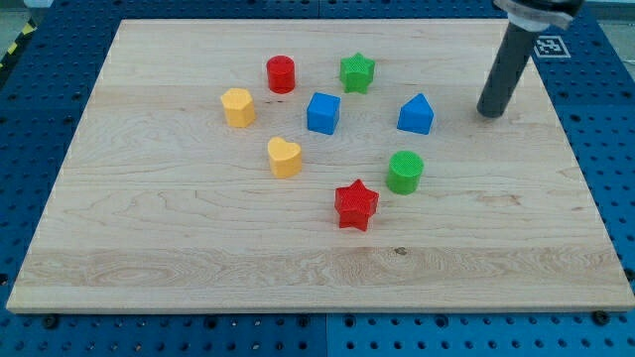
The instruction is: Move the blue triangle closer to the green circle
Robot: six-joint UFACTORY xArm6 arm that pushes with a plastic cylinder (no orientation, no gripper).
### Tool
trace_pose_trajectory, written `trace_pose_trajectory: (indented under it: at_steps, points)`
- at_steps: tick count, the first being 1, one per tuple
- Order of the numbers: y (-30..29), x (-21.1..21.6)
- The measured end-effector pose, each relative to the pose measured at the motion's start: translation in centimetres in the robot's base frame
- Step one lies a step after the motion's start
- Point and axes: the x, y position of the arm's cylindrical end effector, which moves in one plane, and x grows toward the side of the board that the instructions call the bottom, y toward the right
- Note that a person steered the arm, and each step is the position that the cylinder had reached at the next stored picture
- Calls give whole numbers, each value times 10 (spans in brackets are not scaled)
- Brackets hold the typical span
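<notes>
The blue triangle (417, 114) sits right of the board's centre, in the upper half. The green circle (405, 171) stands just below it, slightly to the left, with a small gap between them. My tip (488, 112) rests on the board to the right of the blue triangle, at about the same height in the view, apart from it.
A blue cube (323, 112), green star (356, 71), red cylinder (281, 73), yellow hexagon (238, 106), yellow heart (284, 157) and red star (356, 204) lie around the wooden board (149, 238). The board sits on a blue perforated table.
</notes>
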Motion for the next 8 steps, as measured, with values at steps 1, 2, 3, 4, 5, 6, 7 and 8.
trace_pose_trajectory:
  at_steps: [1, 2, 3, 4, 5, 6, 7, 8]
  points:
    - [0, 16]
    - [-14, -23]
    - [-59, -46]
    - [-92, -51]
    - [-92, -51]
    - [-86, -55]
    - [-82, -38]
    - [-82, -22]
